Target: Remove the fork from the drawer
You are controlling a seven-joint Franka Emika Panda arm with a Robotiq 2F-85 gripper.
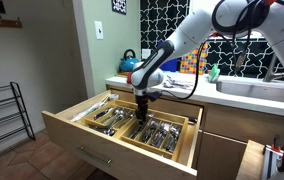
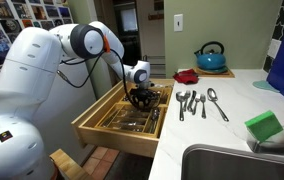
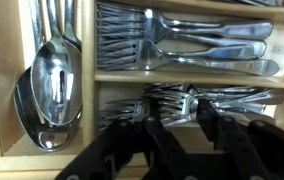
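The wide light-wood drawer (image 1: 110,148) stands pulled open under the counter in both exterior views (image 2: 104,132); its wooden dividers hold cutlery. My gripper (image 1: 142,103) (image 2: 140,98) reaches down into it. In the wrist view its black fingers (image 3: 185,122) are apart and straddle a pile of forks (image 3: 177,100) in the near compartment. They look close to the fork necks, but I see no grasp. More forks (image 3: 182,45) lie in the compartment beyond, and spoons (image 3: 50,85) in the long left compartment.
The white counter (image 2: 237,100) carries a few loose utensils (image 2: 197,102), a blue kettle (image 2: 210,57), a red item (image 2: 187,75) and a green sponge (image 2: 265,125) beside a sink (image 2: 232,165). A wooden tabletop stands by my base. A wire rack (image 1: 7,110) stands by the wall.
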